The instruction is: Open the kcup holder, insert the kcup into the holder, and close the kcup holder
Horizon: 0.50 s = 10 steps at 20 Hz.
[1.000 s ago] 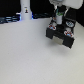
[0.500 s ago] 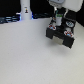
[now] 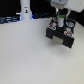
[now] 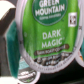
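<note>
Arm enters from top of exterior view, wrist pointing straight down over holder (image 3: 61,33). Gripper (image 3: 60,20) poised directly above holder's top, fingers vertical. Gripper clenched on kcup (image 3: 60,21) — white body, green top, just above holder, contact with it unclear. Holder — black box on white table (image 3: 25,55), toward exterior view's right, tray front facing lower left. Wrist view filled by kcup lid (image 4: 49,27), green band reading "Green Mountain", white lettering "Dark Magic"; blurred dark shapes behind. White post (image 3: 24,10) well apart, toward exterior view's left.
</note>
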Tool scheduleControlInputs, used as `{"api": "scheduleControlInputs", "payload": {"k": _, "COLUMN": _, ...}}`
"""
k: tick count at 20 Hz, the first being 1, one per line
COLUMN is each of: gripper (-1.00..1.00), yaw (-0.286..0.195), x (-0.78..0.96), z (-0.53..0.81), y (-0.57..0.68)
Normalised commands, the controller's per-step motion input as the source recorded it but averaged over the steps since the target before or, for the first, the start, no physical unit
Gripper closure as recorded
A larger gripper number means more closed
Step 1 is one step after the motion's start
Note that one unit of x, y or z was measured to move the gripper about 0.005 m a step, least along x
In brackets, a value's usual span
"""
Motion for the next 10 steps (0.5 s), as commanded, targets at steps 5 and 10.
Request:
{"api": "scheduleControlInputs", "payload": {"k": 5, "gripper": 1.00, "yaw": 0.015, "x": 0.01, "z": -0.09, "y": 0.02}}
{"api": "scheduleControlInputs", "payload": {"k": 10, "gripper": 1.00, "yaw": 0.047, "x": -0.24, "z": -0.05, "y": -0.02}}
